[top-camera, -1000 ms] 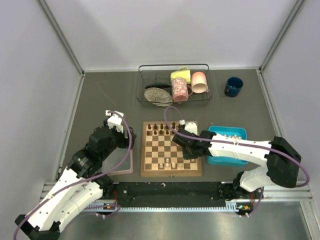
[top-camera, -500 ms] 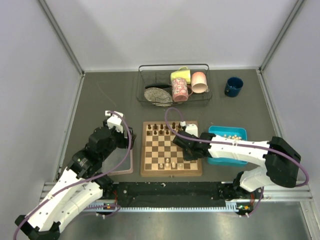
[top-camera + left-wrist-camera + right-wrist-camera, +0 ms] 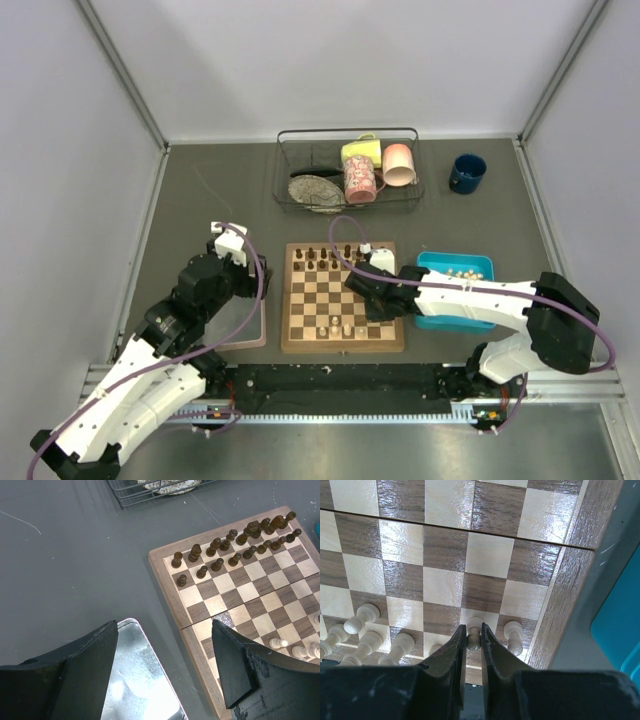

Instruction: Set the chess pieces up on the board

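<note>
Board (image 3: pixel 343 296): square, light and dark brown checks, tan border, lying flat.
Dark pieces (image 3: pixel 235 547): upright, two far rows.
Pale pieces (image 3: pixel 345 328): few, near rows.
Pawn (image 3: pixel 474 628): pale, upright, clasped in right tool (image 3: pixel 474 639).

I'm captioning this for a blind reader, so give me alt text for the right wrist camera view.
The right gripper pinches a cream piece standing near the edge of the board. Other cream pieces stand beside it, and a blue tray shows at the right.
</note>
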`<state>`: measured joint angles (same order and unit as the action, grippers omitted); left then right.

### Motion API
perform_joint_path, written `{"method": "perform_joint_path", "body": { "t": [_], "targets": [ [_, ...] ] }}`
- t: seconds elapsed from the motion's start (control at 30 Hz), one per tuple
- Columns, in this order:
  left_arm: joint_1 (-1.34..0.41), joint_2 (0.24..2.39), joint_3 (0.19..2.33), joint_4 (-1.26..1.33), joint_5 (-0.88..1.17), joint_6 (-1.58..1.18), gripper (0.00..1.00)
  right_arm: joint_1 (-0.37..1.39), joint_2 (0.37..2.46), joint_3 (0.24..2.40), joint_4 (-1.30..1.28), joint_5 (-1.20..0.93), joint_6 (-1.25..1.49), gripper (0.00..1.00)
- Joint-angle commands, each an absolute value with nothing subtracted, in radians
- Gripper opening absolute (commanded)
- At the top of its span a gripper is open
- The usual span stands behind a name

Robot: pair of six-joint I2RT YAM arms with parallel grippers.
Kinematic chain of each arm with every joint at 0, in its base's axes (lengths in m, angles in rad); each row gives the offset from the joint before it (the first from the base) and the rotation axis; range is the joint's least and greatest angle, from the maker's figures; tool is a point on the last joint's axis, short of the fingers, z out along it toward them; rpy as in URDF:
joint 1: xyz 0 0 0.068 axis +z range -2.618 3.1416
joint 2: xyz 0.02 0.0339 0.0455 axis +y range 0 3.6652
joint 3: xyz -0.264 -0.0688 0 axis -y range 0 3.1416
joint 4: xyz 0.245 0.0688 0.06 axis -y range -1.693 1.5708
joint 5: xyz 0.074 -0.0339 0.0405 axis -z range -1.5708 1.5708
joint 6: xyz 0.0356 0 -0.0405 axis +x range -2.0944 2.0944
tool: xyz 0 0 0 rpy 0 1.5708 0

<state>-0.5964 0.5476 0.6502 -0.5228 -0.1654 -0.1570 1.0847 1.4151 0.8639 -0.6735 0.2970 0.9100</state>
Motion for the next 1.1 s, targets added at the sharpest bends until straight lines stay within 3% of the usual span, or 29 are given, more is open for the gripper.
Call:
{"method": "perform_joint_path", "body": {
  "t": [0.0, 0.2, 1.07],
  "targets": [
    [-0.6, 0.543, 0.647, -0.468, -0.164, -0.146, 0.8, 1.1, 1.424, 0.862, -0.657, 0.304, 0.92, 0.02],
    [-0.6, 0.54, 0.647, -0.468, -0.163, -0.146, 0.8, 1.1, 1.417, 0.862, -0.657, 0.307, 0.92, 0.13],
    [-0.6, 0.537, 0.644, -0.465, -0.161, -0.146, 0.81, 1.1, 1.424, 0.876, -0.687, 0.321, 0.911, 0.14]
  ]
}}
